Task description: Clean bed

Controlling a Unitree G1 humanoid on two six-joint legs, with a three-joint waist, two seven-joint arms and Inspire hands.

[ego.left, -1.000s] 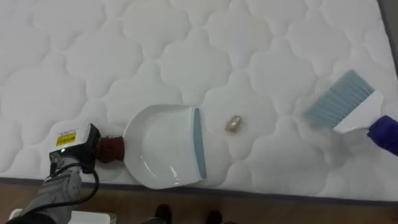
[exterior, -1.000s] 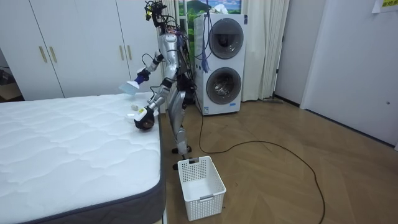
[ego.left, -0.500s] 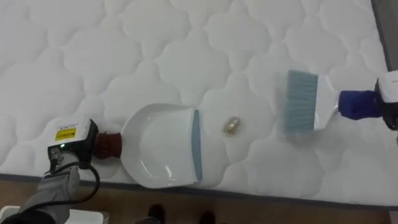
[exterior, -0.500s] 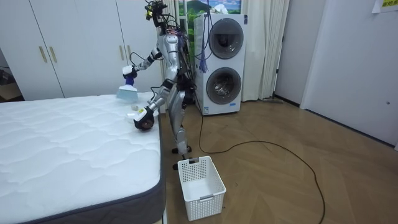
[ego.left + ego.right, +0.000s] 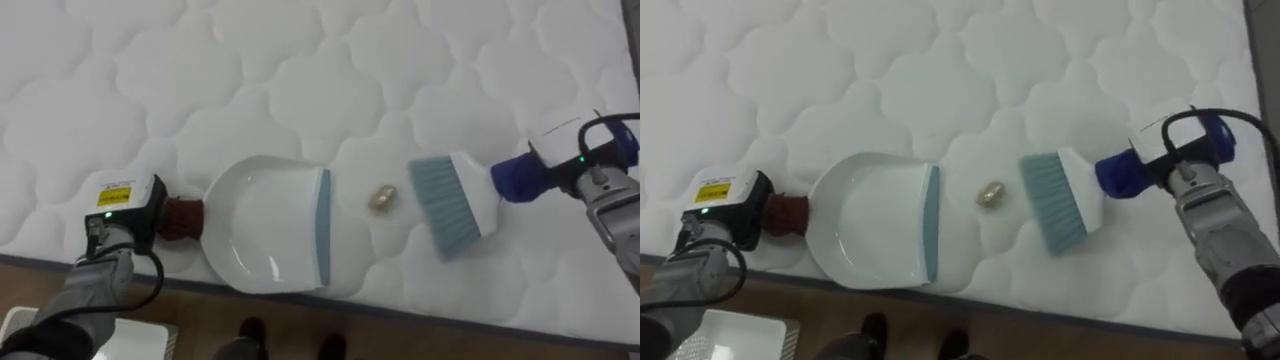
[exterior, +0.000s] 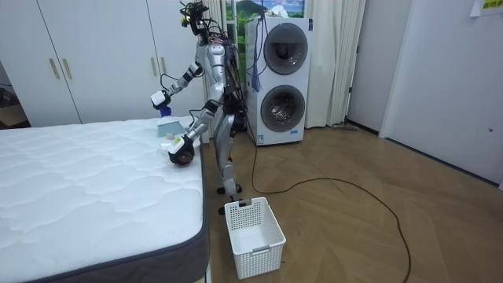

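Brush (image 5: 452,205) now beside crumb (image 5: 381,198), right fingers (image 5: 558,152) round it; left fingers (image 5: 124,207) round dustpan (image 5: 265,235)

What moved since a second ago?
The right hand brought the brush left over the bed, right beside the crumb. The dustpan, the left hand at its handle, and the crumb stayed put.
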